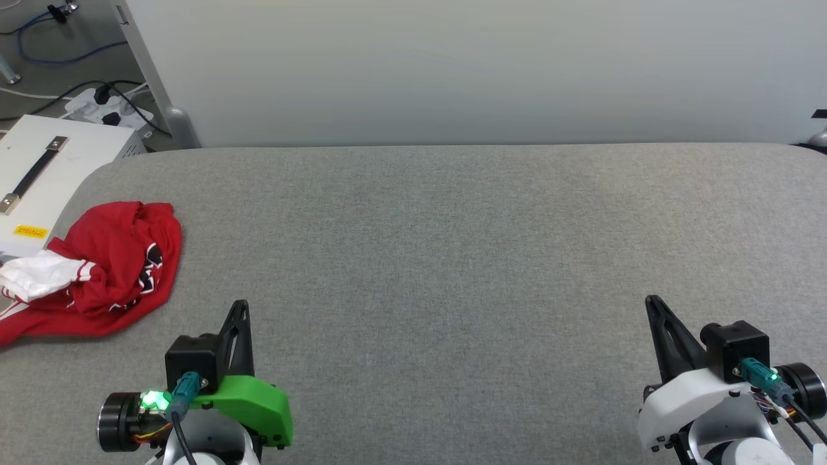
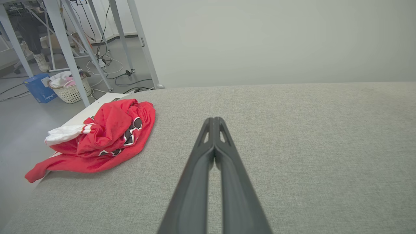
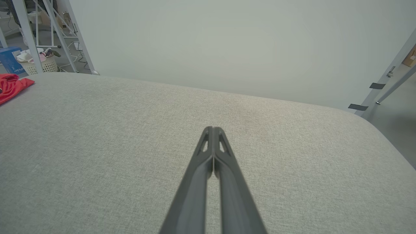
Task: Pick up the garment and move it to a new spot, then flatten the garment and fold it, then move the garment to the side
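Note:
The red garment [image 1: 110,271] lies crumpled at the left edge of the grey padded table [image 1: 452,258], a white sleeve sticking out to the left and bits of black lettering showing. The left wrist view has the garment [image 2: 104,139] ahead and to the left, partly hanging over the table's edge. A red corner of the garment [image 3: 13,85] shows at the far left of the right wrist view. My left gripper [image 1: 240,305] hovers near the front edge, right of the garment and apart from it, fingers shut together with nothing held. My right gripper [image 1: 651,301] is shut and empty at the front right.
A white box [image 1: 45,181] with a black handle stands beside the table's left edge, behind the garment. A pale wall panel [image 1: 452,64] runs along the table's far side. On the floor are cables, a power strip [image 1: 106,110] and a laundry basket [image 2: 70,89].

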You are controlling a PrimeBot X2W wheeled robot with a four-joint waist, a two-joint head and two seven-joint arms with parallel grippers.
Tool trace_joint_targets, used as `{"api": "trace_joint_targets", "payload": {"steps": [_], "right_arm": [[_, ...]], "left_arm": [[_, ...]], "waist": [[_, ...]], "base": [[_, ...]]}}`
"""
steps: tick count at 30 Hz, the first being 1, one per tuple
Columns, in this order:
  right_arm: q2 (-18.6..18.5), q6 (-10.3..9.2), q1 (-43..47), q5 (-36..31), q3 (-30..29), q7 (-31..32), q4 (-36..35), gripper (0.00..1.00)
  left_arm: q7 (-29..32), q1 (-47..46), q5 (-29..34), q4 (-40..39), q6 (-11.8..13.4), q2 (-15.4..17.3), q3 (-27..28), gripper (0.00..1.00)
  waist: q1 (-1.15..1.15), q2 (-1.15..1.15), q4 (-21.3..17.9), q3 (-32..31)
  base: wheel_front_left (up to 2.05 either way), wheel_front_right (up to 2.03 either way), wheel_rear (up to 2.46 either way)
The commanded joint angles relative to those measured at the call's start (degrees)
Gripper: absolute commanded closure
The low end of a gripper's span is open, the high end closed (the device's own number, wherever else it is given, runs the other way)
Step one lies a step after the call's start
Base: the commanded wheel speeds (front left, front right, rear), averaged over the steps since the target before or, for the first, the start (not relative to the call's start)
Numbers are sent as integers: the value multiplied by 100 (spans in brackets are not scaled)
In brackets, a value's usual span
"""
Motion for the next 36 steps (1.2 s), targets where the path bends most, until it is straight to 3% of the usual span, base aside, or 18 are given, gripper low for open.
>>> {"api": "trace_joint_targets", "payload": {"steps": [1,26,27,36], "right_arm": [[1,-4,-94,-55,7,16,-27,100],[0,0,0,0,-1,-2,0,100],[0,0,2,5,-4,-5,3,0],[0,0,4,69,-54,-80,-7,0]], "left_arm": [[-5,-80,54,-13,24,-25,3,100],[-2,0,-1,0,1,0,0,100],[-5,2,-4,1,1,1,0,0],[-83,-9,-43,-7,53,0,-17,0]], "waist": [[0,0,0,0],[0,0,0,0],[0,0,0,0],[0,0,-1,7]], "base": [[0,0,0],[0,0,0],[0,0,0],[0,0,0]]}}
